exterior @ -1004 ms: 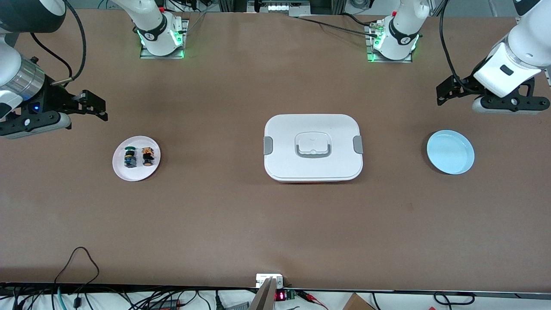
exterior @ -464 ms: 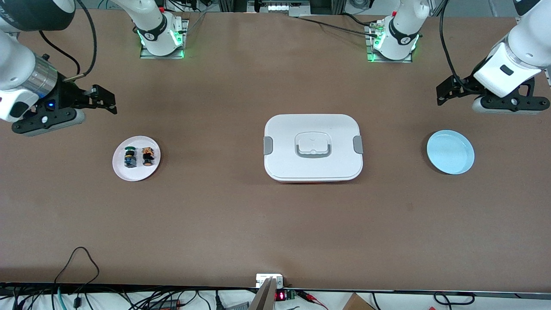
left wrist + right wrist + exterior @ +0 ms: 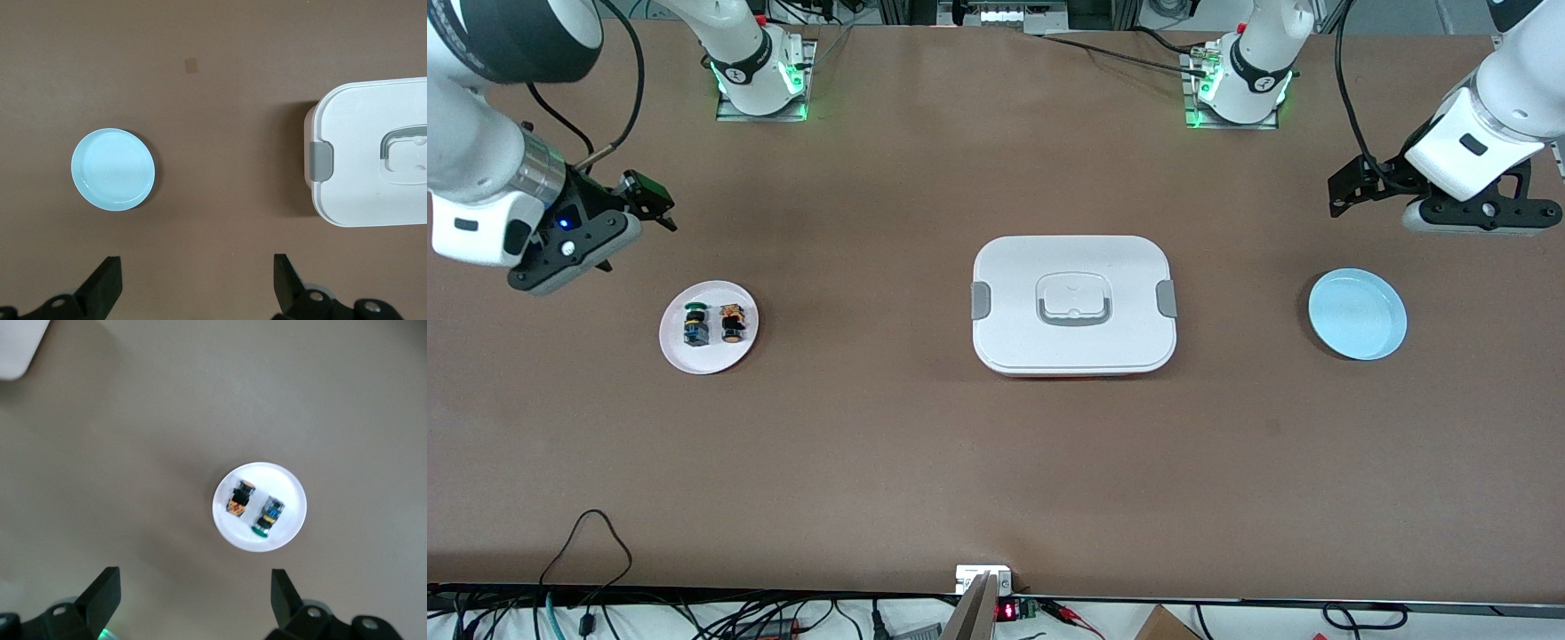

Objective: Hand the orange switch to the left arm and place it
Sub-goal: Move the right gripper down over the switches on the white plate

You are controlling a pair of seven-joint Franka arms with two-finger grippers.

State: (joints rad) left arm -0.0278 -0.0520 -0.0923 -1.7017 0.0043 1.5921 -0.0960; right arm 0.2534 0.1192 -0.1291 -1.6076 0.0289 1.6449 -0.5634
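orange switch [image 3: 732, 323] – lying, cap toward front camera | both grippers' jaws released – spread wide

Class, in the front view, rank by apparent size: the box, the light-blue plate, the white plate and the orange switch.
1. box
2. light-blue plate and white plate: look alike, unranked
3. orange switch

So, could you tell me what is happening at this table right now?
Nothing is held yet. The right pincer, open, is up over the table near the white plate, where the orange switch lies beside a green switch. The left pincer, also open, waits above the table by the empty blue plate. The closed white box sits between the two plates.
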